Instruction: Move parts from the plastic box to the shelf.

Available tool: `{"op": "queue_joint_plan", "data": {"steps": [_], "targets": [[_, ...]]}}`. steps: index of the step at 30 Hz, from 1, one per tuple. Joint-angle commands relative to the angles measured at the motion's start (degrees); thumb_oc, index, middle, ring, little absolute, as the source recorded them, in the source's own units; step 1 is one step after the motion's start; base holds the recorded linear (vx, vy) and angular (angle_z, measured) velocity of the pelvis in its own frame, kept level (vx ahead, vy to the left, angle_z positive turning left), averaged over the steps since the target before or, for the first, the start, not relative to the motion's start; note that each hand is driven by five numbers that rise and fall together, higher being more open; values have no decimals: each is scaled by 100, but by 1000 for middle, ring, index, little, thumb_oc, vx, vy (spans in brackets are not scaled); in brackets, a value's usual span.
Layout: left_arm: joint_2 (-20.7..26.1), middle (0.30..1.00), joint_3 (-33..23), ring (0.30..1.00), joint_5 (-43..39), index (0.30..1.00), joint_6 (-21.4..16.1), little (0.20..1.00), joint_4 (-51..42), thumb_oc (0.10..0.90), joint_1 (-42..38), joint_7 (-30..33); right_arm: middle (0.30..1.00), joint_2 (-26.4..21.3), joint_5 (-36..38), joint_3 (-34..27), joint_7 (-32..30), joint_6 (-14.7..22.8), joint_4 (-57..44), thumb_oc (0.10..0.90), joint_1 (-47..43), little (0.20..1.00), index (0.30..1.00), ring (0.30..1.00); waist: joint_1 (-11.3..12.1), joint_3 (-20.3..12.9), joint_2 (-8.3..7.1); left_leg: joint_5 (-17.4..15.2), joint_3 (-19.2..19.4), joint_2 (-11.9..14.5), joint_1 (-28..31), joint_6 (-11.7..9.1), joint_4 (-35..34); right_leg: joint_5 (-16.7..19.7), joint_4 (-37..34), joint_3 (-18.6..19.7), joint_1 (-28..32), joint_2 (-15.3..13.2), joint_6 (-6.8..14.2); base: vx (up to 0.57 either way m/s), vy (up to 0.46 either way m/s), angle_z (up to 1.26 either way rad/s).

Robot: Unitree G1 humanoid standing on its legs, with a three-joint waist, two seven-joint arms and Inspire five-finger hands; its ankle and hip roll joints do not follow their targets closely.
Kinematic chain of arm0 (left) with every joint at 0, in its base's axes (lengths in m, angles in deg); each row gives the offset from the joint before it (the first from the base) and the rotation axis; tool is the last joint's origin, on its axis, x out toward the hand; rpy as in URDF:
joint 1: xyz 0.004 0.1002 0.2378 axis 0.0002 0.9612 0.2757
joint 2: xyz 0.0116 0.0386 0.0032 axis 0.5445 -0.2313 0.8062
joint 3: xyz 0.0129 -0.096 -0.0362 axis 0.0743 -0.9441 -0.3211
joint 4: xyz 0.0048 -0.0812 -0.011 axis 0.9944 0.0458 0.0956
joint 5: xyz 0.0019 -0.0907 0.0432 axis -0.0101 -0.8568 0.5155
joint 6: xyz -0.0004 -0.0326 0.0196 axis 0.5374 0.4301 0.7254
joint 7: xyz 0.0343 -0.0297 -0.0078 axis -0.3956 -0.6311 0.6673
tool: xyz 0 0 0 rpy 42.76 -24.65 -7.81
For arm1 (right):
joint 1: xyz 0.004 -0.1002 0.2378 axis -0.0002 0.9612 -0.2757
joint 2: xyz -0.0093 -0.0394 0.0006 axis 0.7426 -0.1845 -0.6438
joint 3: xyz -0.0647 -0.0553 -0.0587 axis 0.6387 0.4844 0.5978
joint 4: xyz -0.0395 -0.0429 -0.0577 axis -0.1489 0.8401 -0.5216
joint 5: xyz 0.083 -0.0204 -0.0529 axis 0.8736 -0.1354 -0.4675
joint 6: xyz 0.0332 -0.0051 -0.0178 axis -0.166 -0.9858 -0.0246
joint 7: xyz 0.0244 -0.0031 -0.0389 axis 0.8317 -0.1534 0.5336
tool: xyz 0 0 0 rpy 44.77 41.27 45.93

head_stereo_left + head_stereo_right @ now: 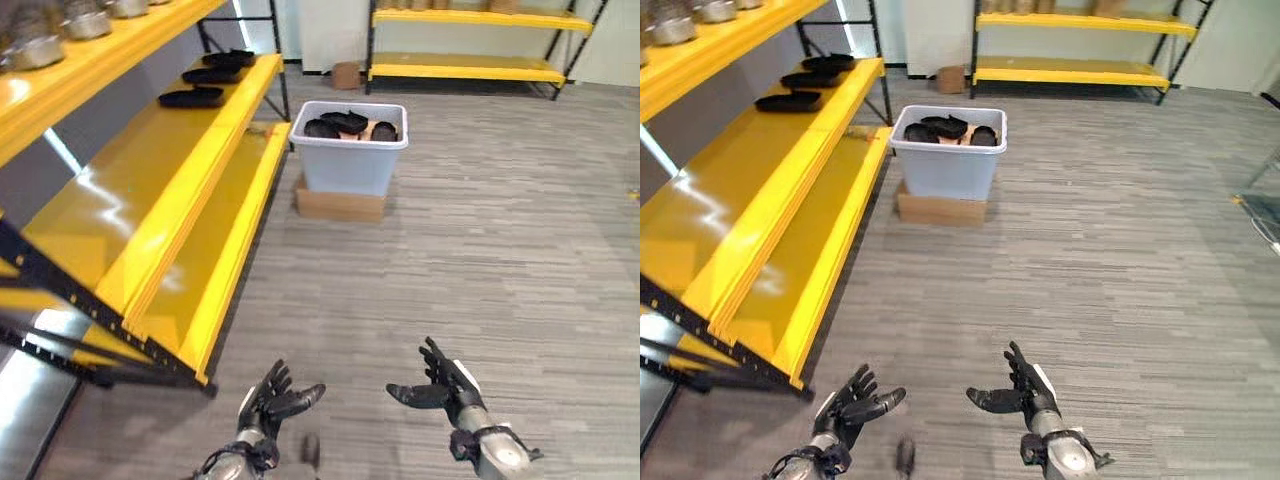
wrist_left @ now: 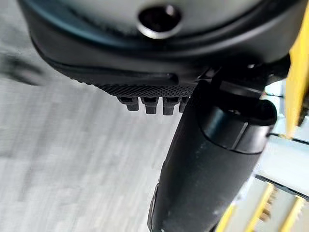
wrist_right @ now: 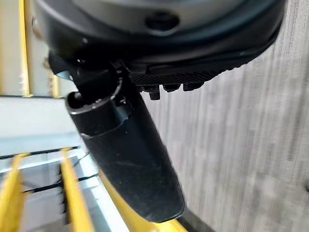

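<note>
Black parts fill the plastic box on its cardboard base at twelve o'clock, well away from my left hand and right hand, both spread wide and empty. At ten o'clock the yellow shelf already carries three parts. Crossing this grey plank floor, I judge a skewed approach could clip the shelf's edge.

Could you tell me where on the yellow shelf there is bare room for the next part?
The middle yellow shelf is bare along its near stretch, in front of the three black parts at its far end. The lower shelf looks bare too. The plastic box is crowded with parts.
</note>
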Motion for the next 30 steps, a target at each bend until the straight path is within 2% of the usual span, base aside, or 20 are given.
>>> {"op": "queue_joint_plan", "data": {"steps": [1,9,14,21,23,24,25,26,27,28,30], "targets": [[172,1000,-18,1000,243,1000,-456,1000,-427,900,-207,-102,1000,152,37,-10,127,433,-361,900,-413,1000,1000,1000,221,-311,-110,-303,-73,141,238,-233,72,1301,-98,-363,-191,-448,136,79,34,-3],[176,1000,-36,1000,202,1000,-436,1000,-422,900,-188,-75,1000,144,69,96,162,393,-355,900,-519,1000,1000,1000,262,-361,-52,-405,-32,138,380,-240,85,1271,-214,-408,-156,-530,184,63,16,-7],[158,1000,-47,1000,137,1000,-440,1000,-389,900,-294,10,1000,166,97,243,69,409,-297,900,-855,1000,1000,1000,345,-294,9,-434,-41,108,297,-283,388,1308,-244,-421,-155,-621,209,45,48,-6],[212,1000,-62,1000,98,1000,-465,1000,-426,900,-338,42,1000,214,153,370,49,420,-335,900,-1137,1000,1000,1000,448,-214,81,-469,-141,-93,287,-316,668,1302,84,-401,-164,-746,175,77,91,-3],[233,1000,-88,1000,78,1000,-460,1000,-415,900,-336,71,1000,223,169,367,50,414,-354,900,-1119,1000,1000,1000,439,-150,135,-464,-181,-147,372,-285,614,1340,570,-397,-295,-685,167,80,106,2],[233,1000,-88,1000,78,1000,-460,1000,-415,900,-336,71,1000,223,169,367,50,414,-354,900,-1119,1000,1000,1000,439,-150,135,-464,-181,-147,372,-285,614,1340,570,-397,-295,-685,167,88,151,-2],[261,1000,-74,1000,109,1000,-470,1000,-374,900,-370,87,1000,212,140,382,74,419,-398,900,-1098,1000,1000,1000,355,12,290,-452,-183,-100,651,-254,456,1248,1185,-498,-666,-454,156,121,156,-9],[270,1000,-52,1000,123,1000,-480,1000,-360,900,-400,92,1000,209,125,387,75,421,-405,900,-1094,1000,1000,1000,309,135,386,-436,-186,-71,850,-241,330,1174,1346,-624,-865,-369,123,311,266,-32],[266,1000,-23,1000,148,1000,-516,1000,-321,900,-451,73,1000,151,172,363,83,411,-462,900,-1025,1000,1000,1000,78,430,580,-390,-213,-68,1318,-186,58,1061,1298,-813,-1403,-90,81,255,164,-29],[261,1000,-23,1000,148,1000,-517,1000,-320,900,-449,72,1000,146,172,364,82,410,-464,900,-1023,1000,1000,1000,73,454,590,-401,-217,-60,1358,-189,46,1040,1312,-819,-1375,-83,77,250,127,-22],[265,1000,-58,1000,137,1000,-563,1000,-327,900,-461,83,1000,101,162,332,61,430,-471,900,-968,1000,1000,1000,-78,557,646,-384,-254,-78,1455,-159,31,1043,955,-850,-1688,-27,80,172,22,13]]}}
